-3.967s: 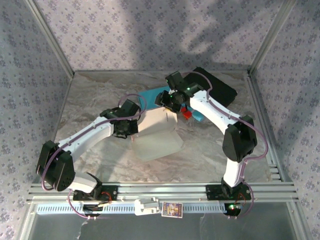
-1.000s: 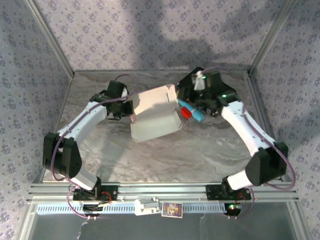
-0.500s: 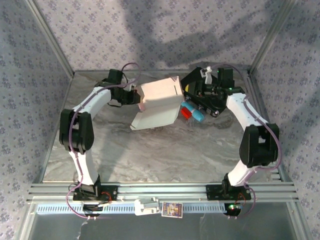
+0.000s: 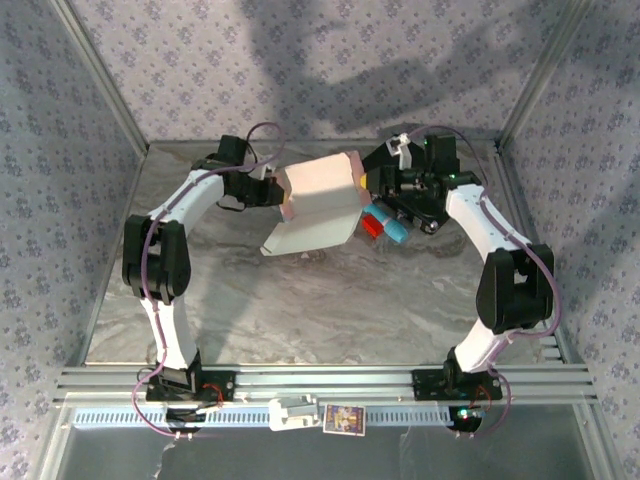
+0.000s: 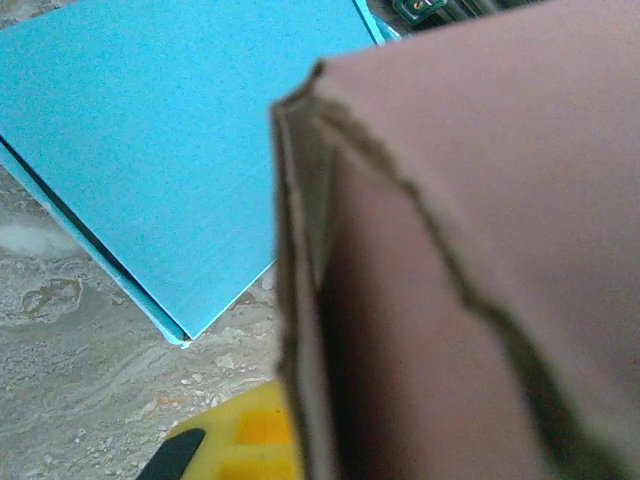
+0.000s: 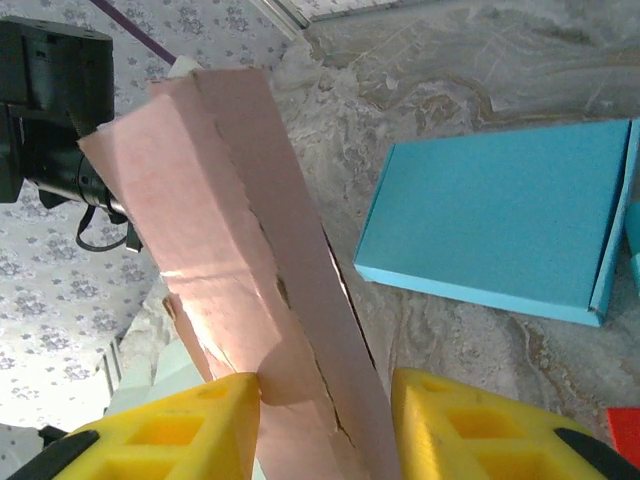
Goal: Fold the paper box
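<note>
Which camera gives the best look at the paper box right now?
The top external view: the whole paper box appears, held between left gripper and right gripper. The left wrist view gives a blurred close-up of one frayed edge; the right wrist view shows one panel between its yellow fingers.

Right up against the lens, the pinkish paper box crowds the right half, its rough folded edge running down the middle of the frame. Behind it a flat blue carton lies on the grey marbled worktop at upper left. A yellow finger pokes in at the bottom, right against the box.
</note>
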Tool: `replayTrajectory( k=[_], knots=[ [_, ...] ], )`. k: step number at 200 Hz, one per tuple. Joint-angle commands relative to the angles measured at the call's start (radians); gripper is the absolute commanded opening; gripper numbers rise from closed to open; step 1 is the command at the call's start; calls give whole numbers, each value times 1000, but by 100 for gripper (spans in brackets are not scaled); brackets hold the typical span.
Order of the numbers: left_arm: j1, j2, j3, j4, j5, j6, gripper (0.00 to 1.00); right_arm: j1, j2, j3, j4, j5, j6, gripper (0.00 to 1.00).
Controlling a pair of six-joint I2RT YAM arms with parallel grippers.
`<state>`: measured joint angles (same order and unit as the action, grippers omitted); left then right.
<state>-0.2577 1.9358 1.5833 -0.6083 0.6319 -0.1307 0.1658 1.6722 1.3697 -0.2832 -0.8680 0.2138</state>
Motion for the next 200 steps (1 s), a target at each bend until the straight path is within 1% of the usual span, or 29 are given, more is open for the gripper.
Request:
replayTrajectory(
  k=[1, 32, 64, 82, 142, 165, 186, 200],
  knots=[
    [-15, -9, 28, -28, 28, 31, 0, 21, -6, 53, -58, 57, -65, 40],
    [-27, -22, 19, -28, 17, 33, 0, 47, -10, 75, -117, 124, -115, 39],
    [-37, -32, 18, -30, 5, 34, 0, 64, -17, 82, -140, 194, -132, 35],
    [-43, -39, 16, -30, -7, 32, 0, 85, -22, 96, -168, 261, -154, 34],
    [-77, -56, 27, -52, -53, 17, 0, 194, -23, 126, -236, 600, -202, 33],
    [-83, -58, 17, -55, -66, 17, 0, 229, -7, 150, -258, 714, -212, 33],
    [-90, -61, 16, -59, -76, 17, 0, 268, 17, 187, -293, 845, -207, 33],
    [-92, -66, 15, -61, -79, 17, 0, 284, 33, 206, -306, 891, -201, 32]
  ],
)
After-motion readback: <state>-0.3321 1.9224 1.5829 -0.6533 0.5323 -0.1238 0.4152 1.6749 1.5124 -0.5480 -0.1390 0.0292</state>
